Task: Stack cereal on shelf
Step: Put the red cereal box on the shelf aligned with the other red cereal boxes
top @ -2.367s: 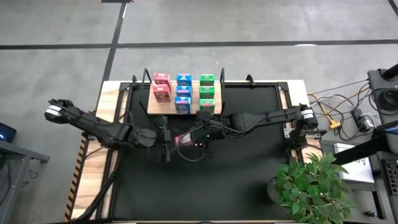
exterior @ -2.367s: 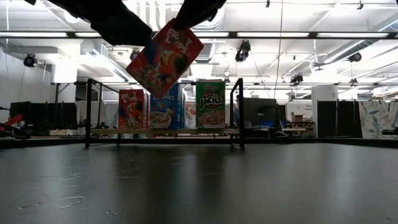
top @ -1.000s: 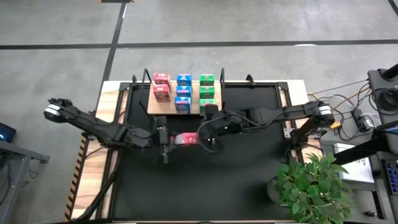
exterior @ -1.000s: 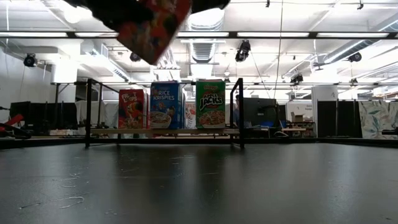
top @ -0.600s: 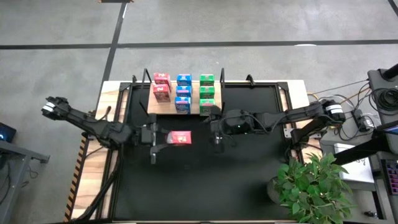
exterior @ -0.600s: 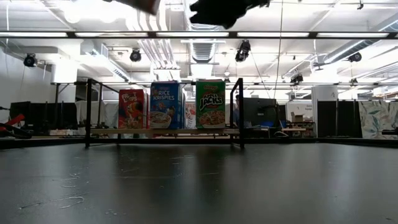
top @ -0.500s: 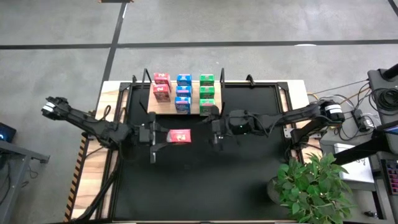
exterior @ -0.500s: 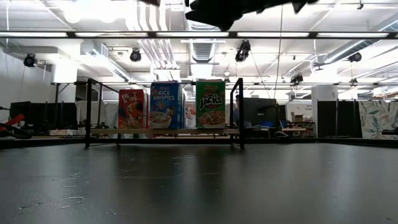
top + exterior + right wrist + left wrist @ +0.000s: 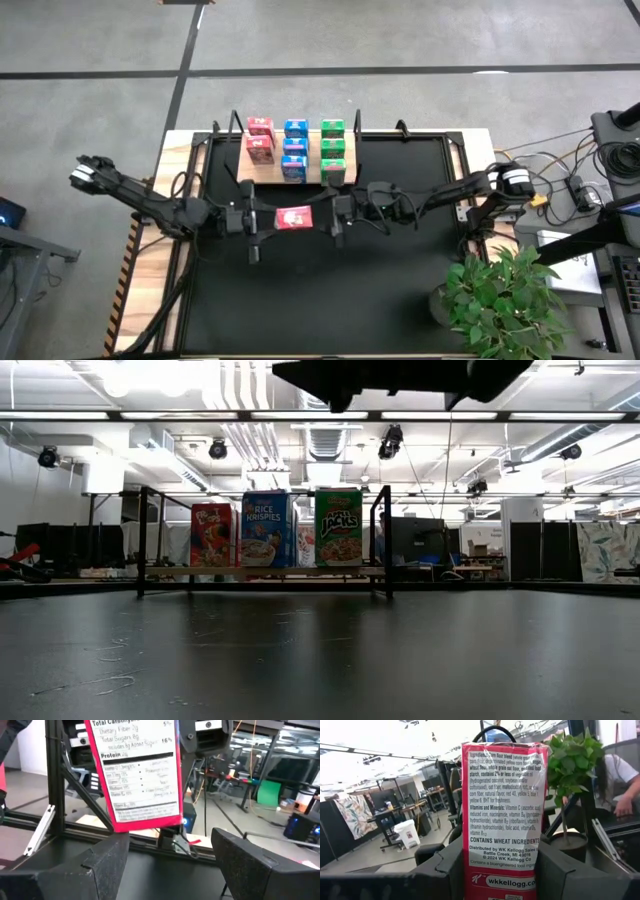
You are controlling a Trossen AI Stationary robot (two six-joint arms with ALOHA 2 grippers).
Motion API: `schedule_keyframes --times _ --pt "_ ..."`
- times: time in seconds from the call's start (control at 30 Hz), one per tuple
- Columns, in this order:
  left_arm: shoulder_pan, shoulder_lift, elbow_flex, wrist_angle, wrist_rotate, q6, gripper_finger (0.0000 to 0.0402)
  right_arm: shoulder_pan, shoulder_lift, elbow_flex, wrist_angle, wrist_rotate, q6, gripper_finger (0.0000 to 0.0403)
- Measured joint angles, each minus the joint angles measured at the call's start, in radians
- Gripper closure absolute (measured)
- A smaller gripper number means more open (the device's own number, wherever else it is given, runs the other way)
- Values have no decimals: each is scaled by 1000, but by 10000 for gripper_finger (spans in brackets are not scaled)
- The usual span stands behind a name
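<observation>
Since the earlier frames we have passed the pink-red cereal box (image 9: 293, 218) from the right gripper (image 9: 337, 218) to the left gripper (image 9: 252, 222), and the right arm has drawn back a little toward its own side. The box now hangs above the black mat (image 9: 400, 290), lifted clear of it, just in front of the shelf (image 9: 241, 172). In the left wrist view our left fingers (image 9: 445, 870) clamp the box (image 9: 502, 815) on both sides, its ingredients panel facing the camera. In the right wrist view our right fingers (image 9: 100, 862) stand spread apart and empty, with the box's nutrition panel (image 9: 135, 775) just beyond them, not touching. On the wooden board the other boxes stand in three rows: pink-red (image 9: 259, 140), blue (image 9: 294, 148) and green (image 9: 333, 146). From table height we see one pink-red (image 9: 211, 535), one blue (image 9: 265, 530) and one green box (image 9: 339, 528) upright side by side between the black posts (image 9: 380, 540). A potted plant (image 9: 505, 295) stands at the table's near right corner.
</observation>
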Motion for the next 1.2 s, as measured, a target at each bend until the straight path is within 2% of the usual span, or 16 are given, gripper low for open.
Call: schedule_keyframes --times 0.17,0.33,0.53,1.0,1.2 --pt "0 2 0 -10 -33 0 250 -2 9 9 1 -8 -18 131" --pt "0 0 0 -56 -70 8 250 -3 8 9 2 -72 -16 131" --pt "0 2 0 -58 -76 0 250 -3 9 9 42 -80 -29 138" --pt "3 6 0 -46 -71 -11 250 -3 9 9 75 -77 -79 227" --pt "3 5 0 -63 -70 -28 250 -3 9 9 59 -78 -84 249"
